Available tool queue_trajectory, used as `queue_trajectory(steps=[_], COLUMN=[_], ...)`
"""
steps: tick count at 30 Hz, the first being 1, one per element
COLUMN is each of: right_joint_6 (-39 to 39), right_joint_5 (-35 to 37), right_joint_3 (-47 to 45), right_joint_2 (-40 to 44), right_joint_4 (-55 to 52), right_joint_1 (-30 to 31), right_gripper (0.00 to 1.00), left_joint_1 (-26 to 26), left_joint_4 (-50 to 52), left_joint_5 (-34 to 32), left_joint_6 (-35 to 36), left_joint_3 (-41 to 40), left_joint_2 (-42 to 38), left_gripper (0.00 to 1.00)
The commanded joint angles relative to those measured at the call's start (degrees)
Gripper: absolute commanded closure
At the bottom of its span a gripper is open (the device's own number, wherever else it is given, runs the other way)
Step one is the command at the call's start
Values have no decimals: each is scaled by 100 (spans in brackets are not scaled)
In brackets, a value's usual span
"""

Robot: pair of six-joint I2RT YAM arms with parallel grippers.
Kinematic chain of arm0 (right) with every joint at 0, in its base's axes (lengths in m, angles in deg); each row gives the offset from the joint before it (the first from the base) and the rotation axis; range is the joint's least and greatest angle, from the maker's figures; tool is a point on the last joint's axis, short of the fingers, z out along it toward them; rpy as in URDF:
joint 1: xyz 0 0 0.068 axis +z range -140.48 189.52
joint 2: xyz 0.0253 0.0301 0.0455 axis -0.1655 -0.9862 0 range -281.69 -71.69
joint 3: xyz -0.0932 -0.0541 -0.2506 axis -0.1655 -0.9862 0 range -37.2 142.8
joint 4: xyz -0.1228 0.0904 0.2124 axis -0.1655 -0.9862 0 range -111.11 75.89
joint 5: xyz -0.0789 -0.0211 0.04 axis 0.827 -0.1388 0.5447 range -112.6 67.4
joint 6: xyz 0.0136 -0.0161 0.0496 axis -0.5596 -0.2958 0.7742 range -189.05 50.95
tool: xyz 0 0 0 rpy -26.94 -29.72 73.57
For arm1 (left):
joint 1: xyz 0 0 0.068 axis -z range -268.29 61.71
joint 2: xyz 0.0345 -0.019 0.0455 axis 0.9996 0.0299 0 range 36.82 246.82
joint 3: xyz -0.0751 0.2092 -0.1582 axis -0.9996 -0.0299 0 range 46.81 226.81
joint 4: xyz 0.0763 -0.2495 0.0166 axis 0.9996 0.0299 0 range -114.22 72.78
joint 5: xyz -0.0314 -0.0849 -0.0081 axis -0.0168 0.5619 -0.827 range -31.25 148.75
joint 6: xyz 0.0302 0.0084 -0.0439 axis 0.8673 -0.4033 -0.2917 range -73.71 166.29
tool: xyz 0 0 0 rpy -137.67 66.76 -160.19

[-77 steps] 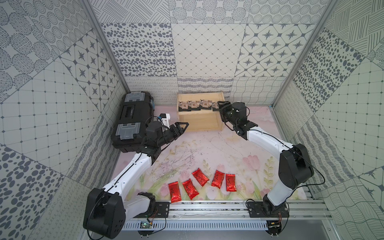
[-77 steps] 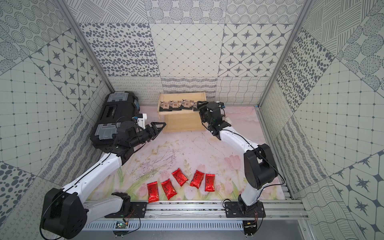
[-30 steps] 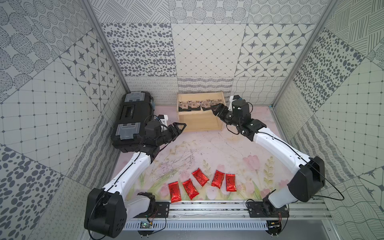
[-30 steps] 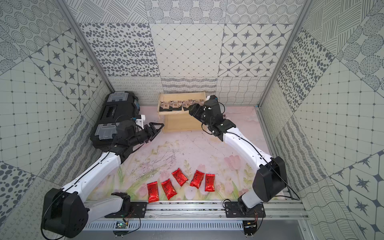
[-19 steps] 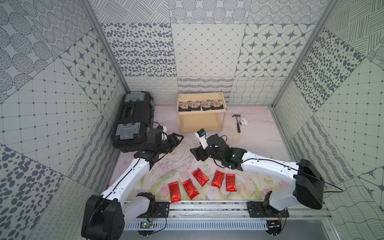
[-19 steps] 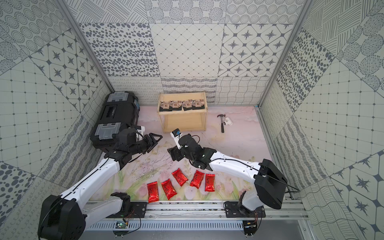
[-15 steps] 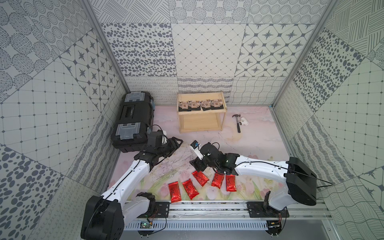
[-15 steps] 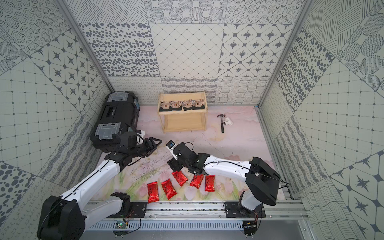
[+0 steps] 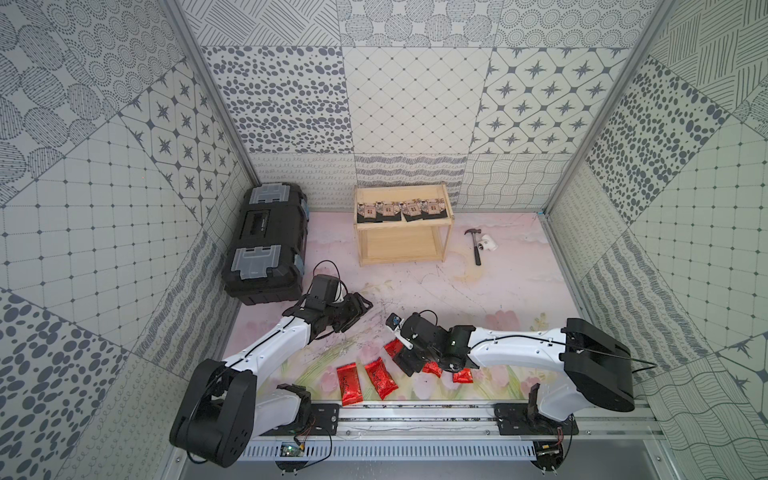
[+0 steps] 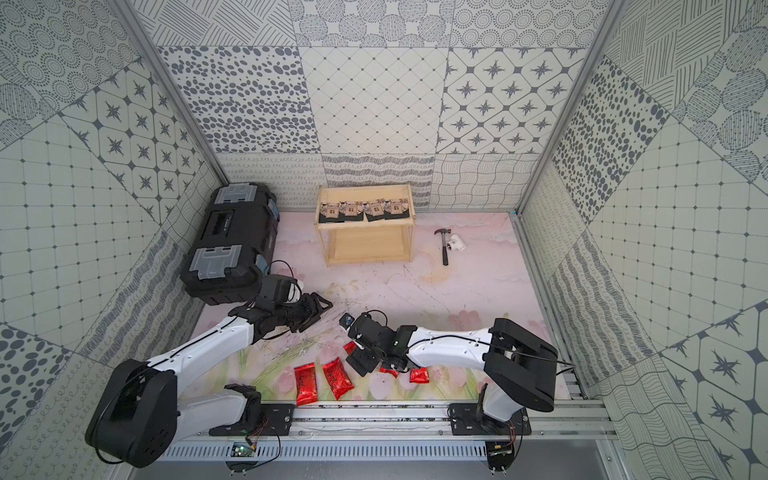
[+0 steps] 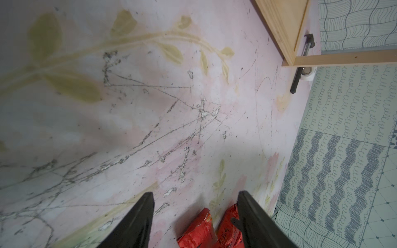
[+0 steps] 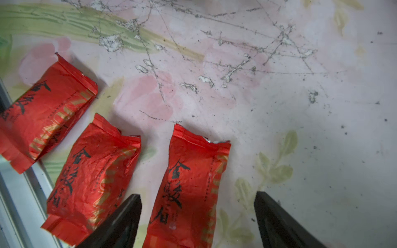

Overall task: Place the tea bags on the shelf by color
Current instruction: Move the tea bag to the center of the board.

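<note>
Several black tea bags [image 9: 401, 210] lie in a row on the top tier of the pale wooden shelf [image 9: 399, 248] at the back. Several red foil tea bags [image 9: 348, 382] lie on the floor mat near the front rail. My right gripper [image 9: 406, 362] hangs low over them and partly hides three. In the right wrist view it [image 12: 197, 195] is open, its fingers on either side of one red pouch [image 12: 191, 182], with two more pouches [image 12: 94, 176] beside it. My left gripper [image 9: 362, 305] is open and empty over bare mat, left of the right one [image 10: 360, 360].
A black toolbox [image 9: 266, 245] with grey latches stands at the back left, close behind my left arm. A small hammer [image 9: 476, 245] and a white fitting [image 9: 487, 242] lie right of the shelf. The metal rail [image 9: 415, 415] borders the mat's front edge.
My right arm swung from the shelf's top tier down to the red tea bags at the front, and its jaws opened wider. My left arm came well down toward the mat.
</note>
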Motion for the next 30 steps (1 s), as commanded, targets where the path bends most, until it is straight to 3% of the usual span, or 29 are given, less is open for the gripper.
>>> queue_trajectory(steps=[1,10,17,30], right_joint_6=[159,89,-109,-997], right_joint_5=[-59,-23,-211,-1206], right_joint_3=[-65,-81,-111,423], right_joint_2=[-164,-590,-594,-1293], right_joint_4=[232,585,962,1901], right_joint_1=[32,9,-307,-1288], right_gripper=[12,21,36,38], left_joint_1=[70,109,123,119], left_joint_4=[-604,-1345,-1690,-2043], left_joint_5=[507,885,934,936], left_joint_6=[135,6,-73,-187], left_joint_3=[-57,-172,-181,-77], left_joint_2=[397,849,1046,1184], left_gripper=[35,37,39,40])
